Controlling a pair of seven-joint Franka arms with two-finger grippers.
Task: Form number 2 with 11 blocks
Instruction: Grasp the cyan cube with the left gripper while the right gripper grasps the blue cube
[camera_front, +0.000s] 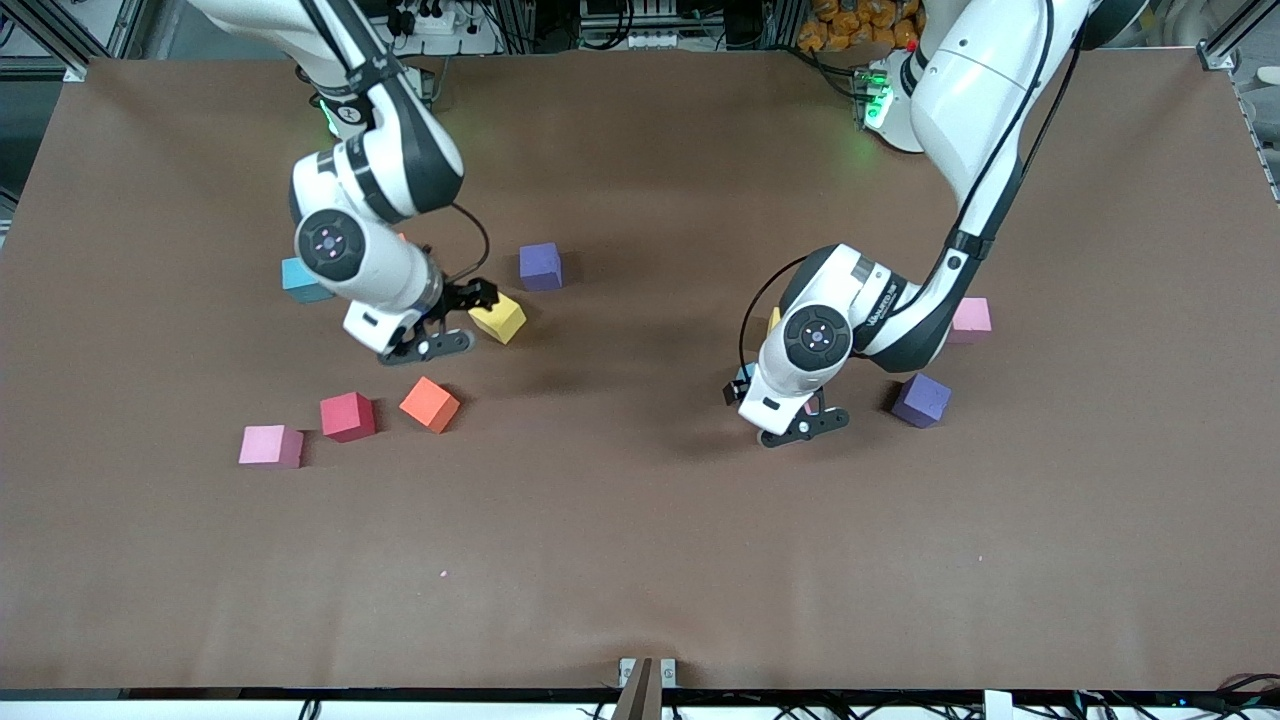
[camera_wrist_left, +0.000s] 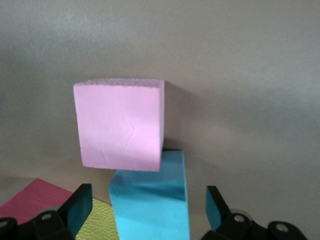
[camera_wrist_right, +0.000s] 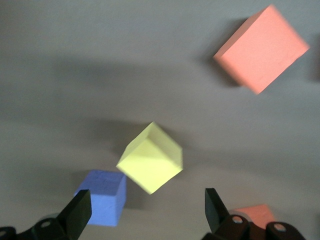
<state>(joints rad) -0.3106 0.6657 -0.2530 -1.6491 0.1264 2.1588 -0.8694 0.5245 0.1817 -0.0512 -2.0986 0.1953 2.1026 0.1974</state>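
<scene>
Yellow block (camera_front: 498, 319) below open right gripper (camera_front: 445, 325)

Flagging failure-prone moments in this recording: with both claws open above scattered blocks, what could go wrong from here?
1. The right claw hangs open well above the yellow block, which sits corner-on between its fingers in the right wrist view; closing now would shut on air.
2. Under the left claw, a blue block, pink block, red block and yellow-green block crowd together; descending could knock neighbours.
</scene>
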